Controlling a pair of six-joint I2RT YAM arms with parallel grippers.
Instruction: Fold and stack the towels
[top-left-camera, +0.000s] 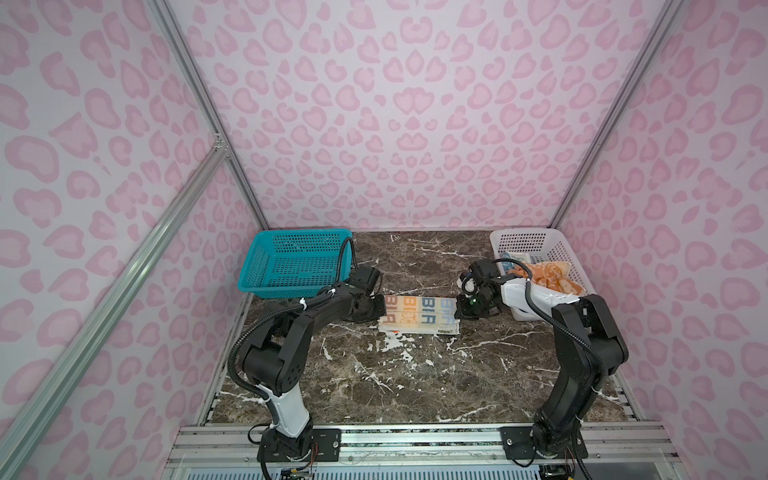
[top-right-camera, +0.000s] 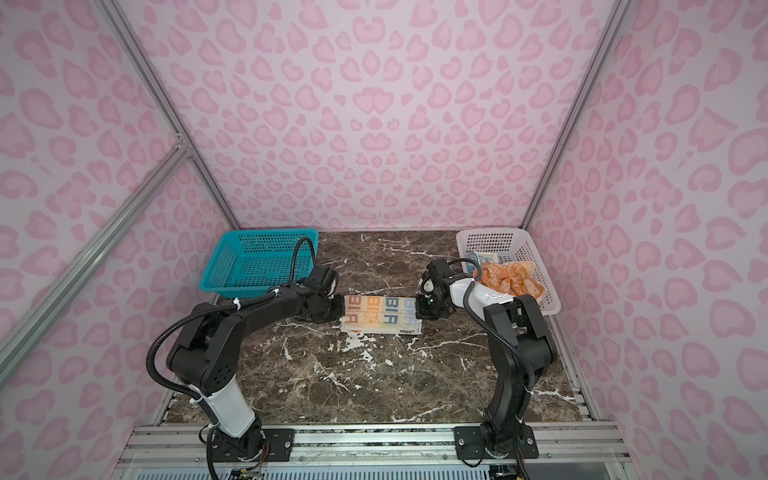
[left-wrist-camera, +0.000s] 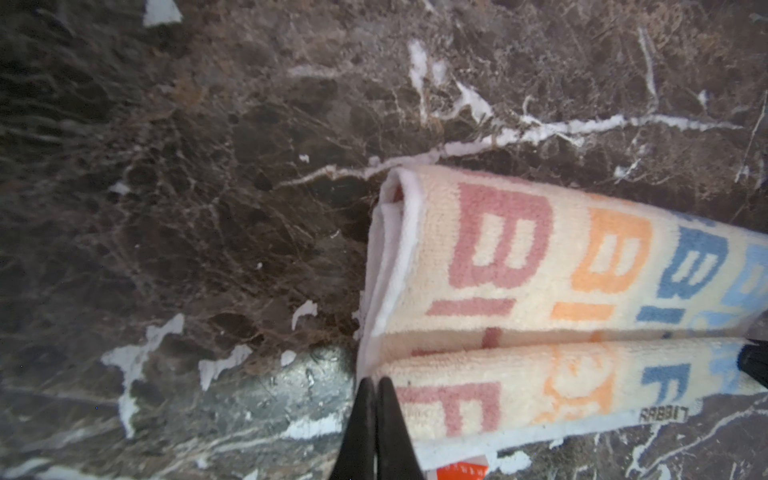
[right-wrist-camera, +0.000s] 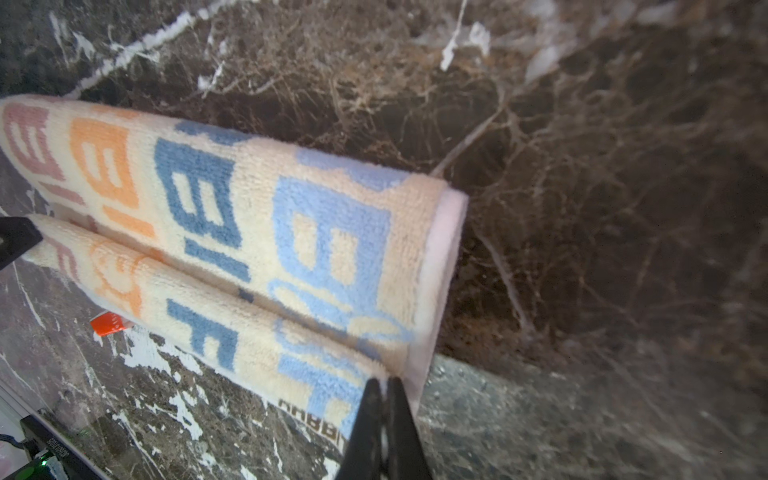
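Cream towel (top-left-camera: 419, 313): in both top views, a folded strip lying flat mid-table on the dark marble top (top-left-camera: 415, 386), well apart from both baskets.
Long axis: left to right across the table, with one short end at the left gripper (top-left-camera: 379, 309) and the other at the right gripper (top-left-camera: 458, 311).
Other towels: the orange towel (top-left-camera: 552, 278) is crumpled in the white basket (top-left-camera: 519, 243), with the blue towel (top-left-camera: 512, 257) behind it. The teal basket (top-left-camera: 266, 286) sits back left.
Left wrist view: the jaws are pressed together at the corner of the towel's narrow near flap (left-wrist-camera: 540, 386), seemingly nipping its hem.
Right wrist view: the jaws are likewise closed on the opposite corner, and a sliver of hem shows between them.
Handling: probably light, limp, grippy terry. Lifted by one end it would sag and unfold. Best pinched at both short-end corners, catching all layers.
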